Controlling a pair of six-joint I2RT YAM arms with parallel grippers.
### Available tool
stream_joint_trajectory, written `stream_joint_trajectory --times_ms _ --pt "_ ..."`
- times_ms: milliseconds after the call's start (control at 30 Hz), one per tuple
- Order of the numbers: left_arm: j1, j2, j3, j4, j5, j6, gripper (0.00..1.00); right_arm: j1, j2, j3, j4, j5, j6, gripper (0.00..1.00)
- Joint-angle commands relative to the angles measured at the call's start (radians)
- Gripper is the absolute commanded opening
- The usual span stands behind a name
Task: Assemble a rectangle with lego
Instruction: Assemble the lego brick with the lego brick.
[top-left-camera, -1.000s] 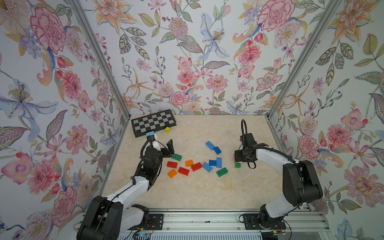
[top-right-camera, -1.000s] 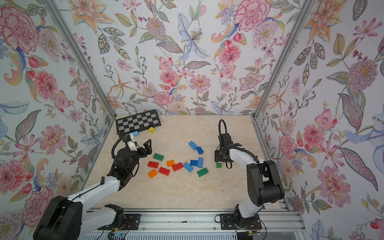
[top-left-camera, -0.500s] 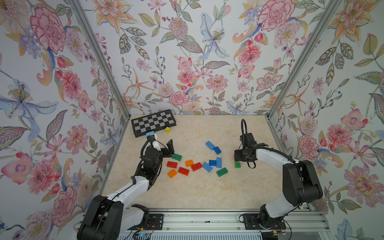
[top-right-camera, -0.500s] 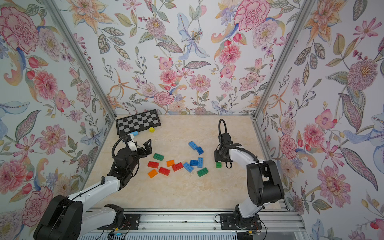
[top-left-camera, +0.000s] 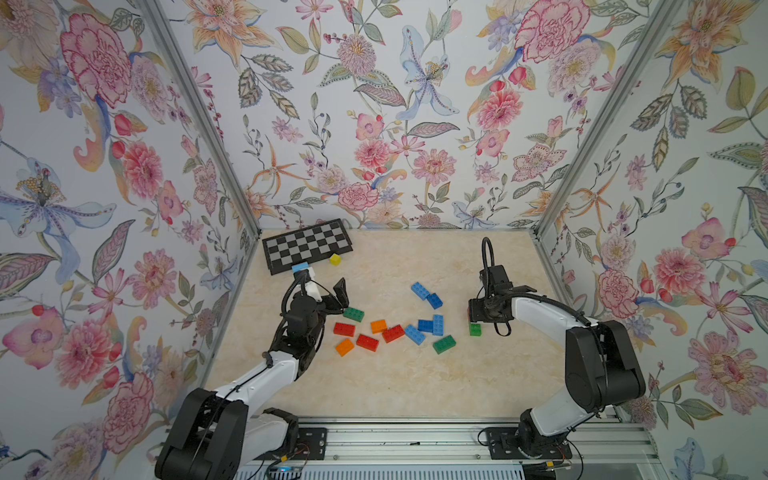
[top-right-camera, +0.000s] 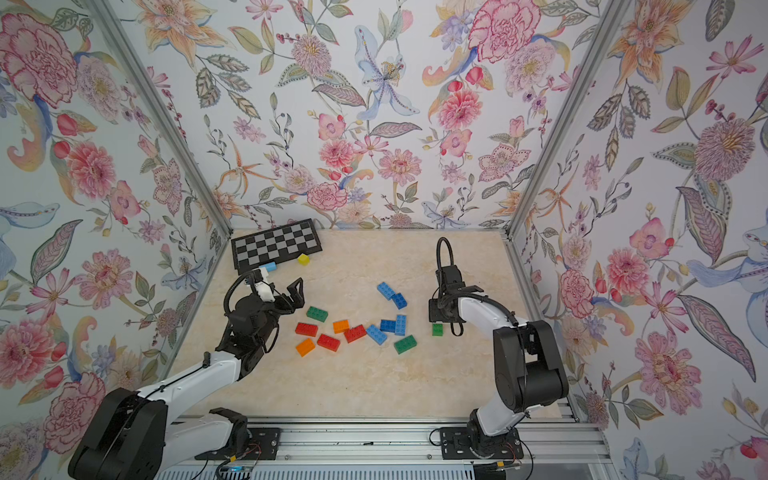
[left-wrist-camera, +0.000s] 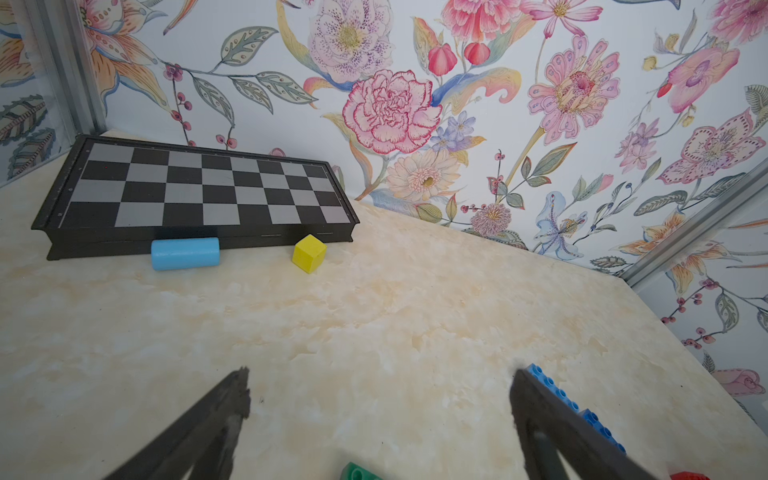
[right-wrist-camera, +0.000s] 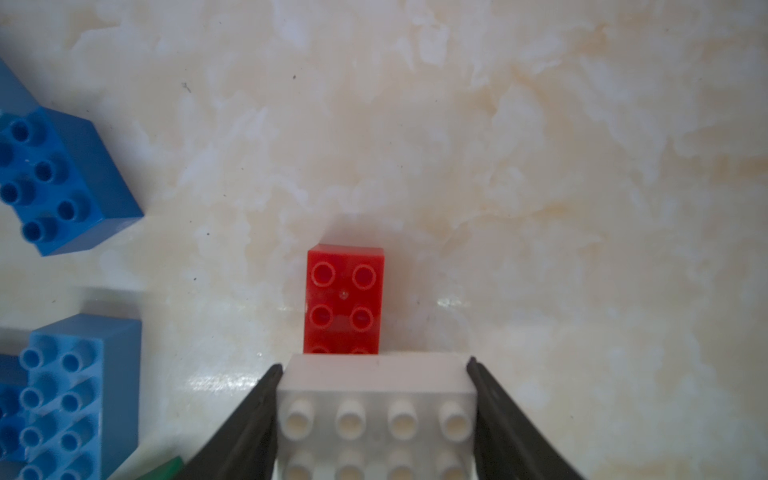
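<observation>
Item: white 2x4 lego brick (right-wrist-camera: 376, 415), clamped lengthwise in right gripper (right-wrist-camera: 374, 365), crosswise over one end of a red brick (right-wrist-camera: 343, 299), apparently for pressing on; left gripper (left-wrist-camera: 380, 374) spread wide, empty, beside scattered bricks (top-left-camera: 392, 333).

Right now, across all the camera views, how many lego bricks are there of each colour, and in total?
Blue lego: 5
Red lego: 4, one close to the right claw
Green lego: 3
Orange lego: 2
White lego: 1, held in the right claw
Total: 15
</observation>
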Motion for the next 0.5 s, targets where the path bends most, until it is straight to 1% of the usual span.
stream_joint_trajectory --times_ms 0,467 --pt "-0.006 0.006 0.01 0.028 0.016 -0.013 0.99 0.009 0.011 0.015 0.0 0.019 0.019 0.21" --pt "-0.006 0.003 0.005 0.03 0.014 -0.014 0.99 0.012 0.034 0.008 0.003 0.027 0.041 0.21"
